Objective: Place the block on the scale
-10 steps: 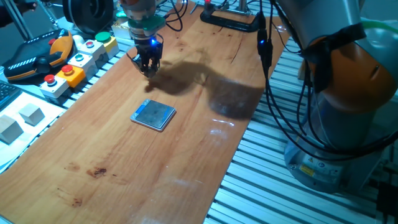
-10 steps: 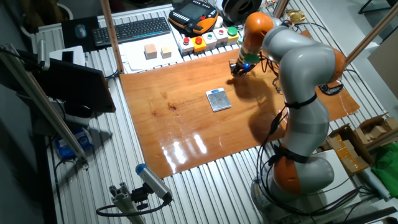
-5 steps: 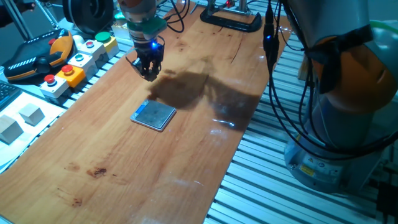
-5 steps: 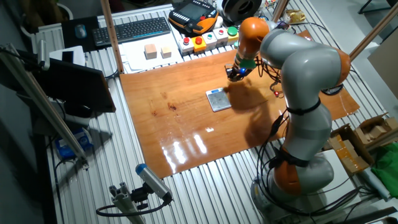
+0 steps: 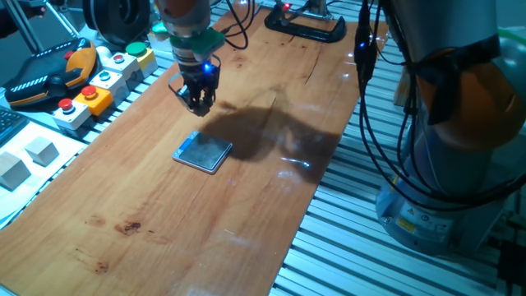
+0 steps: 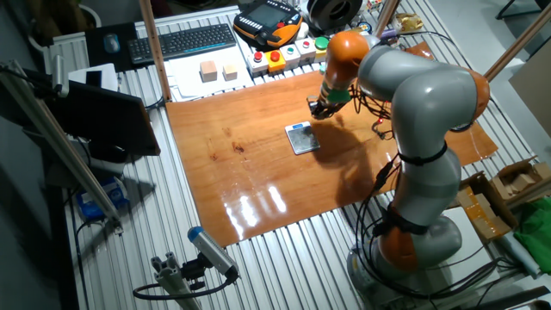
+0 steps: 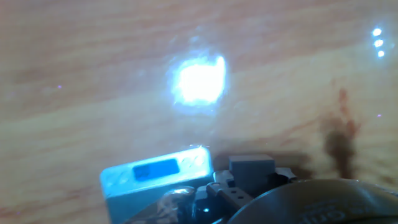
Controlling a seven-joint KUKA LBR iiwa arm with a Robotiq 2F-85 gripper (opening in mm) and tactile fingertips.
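Wooden table (image 5: 246, 205), scale (image 5: 203, 152) mid-board (fingers (image 5: 200, 105) just beyond, aloft)

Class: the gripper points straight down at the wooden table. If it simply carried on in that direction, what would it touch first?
Probably bare wooden tabletop: the gripper hangs short of the flat square blue-grey scale, not yet above it. Depth is hard to judge.

Reaches from the base across the surface (image 5: 246, 197), arm (image 6: 417, 95) bent over, wrist pointing down. Gripper (image 5: 198, 104) hangs above the wood, fingers (image 5: 194, 99) drawn close together around a small grey block (image 7: 251, 167), blue light glowing at the wrist.
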